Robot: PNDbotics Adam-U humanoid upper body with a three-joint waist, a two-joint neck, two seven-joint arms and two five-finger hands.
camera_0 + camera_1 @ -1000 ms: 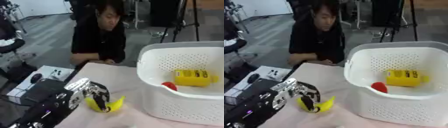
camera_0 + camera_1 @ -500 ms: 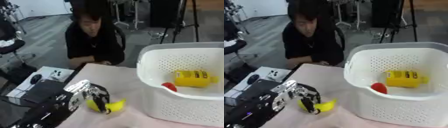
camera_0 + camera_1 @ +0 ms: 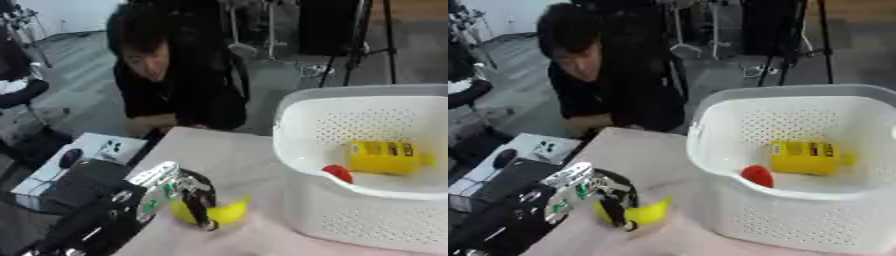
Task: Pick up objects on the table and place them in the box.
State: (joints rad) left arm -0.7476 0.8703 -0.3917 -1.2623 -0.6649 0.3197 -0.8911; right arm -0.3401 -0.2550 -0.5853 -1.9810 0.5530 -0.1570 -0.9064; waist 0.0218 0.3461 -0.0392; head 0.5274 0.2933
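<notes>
- Banana (image 3: 219,212) lay on the tabletop near its left edge, beside the basket, its far tip curving upward.
- Left hand (image 3: 185,196) came in from the lower left corner and sat over the banana's left half, dark fingers (image 3: 201,210) curled down across the fruit's middle, apparently closing on it for a lift.
- Whether the thumb met the banana behind could not be seen; the fruit seemed to rest on the table rather than hang from the hand.
- Basket (image 3: 306,210), white with perforated walls, stood toward the right edge of the tabletop, its near wall just beside the banana's right end.
- Yellow bottle (image 3: 385,157) lay on its side on the basket's floor toward the far wall, likely dropped in as one of the collected items.
- Red ball (image 3: 338,173) sat low against the basket's near-left wall, close to the yellow bottle.
- Judged from this, the banana was the item left out; the short gap to the basket meant the hand would need to raise it over the high rim before letting go.
- Right hand showed in neither view.
</notes>
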